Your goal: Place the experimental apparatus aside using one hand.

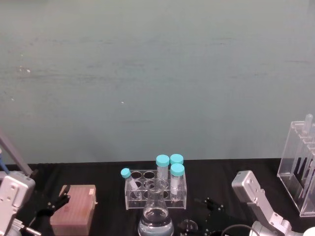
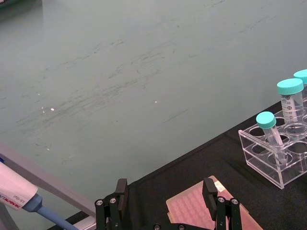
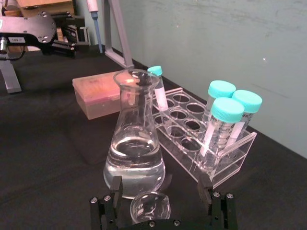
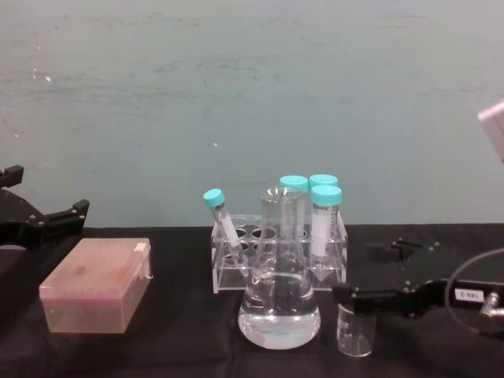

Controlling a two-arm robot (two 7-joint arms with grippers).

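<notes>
Currently the right gripper sits low over the black table with its two fingers spread wide, holding nothing. The small glass beaker stands upright between those fingers, touching neither. Just beside the beaker is the large conical flask, upright and partly filled with clear liquid. Behind the flask, a clear test-tube rack carries four teal-capped tubes, one of them leaning. The tall acrylic rack with its long glass tubes stands at the table's far right, well apart from the flask. On the left, the left gripper hangs idle, jaws apart, above a pink tip box.
</notes>
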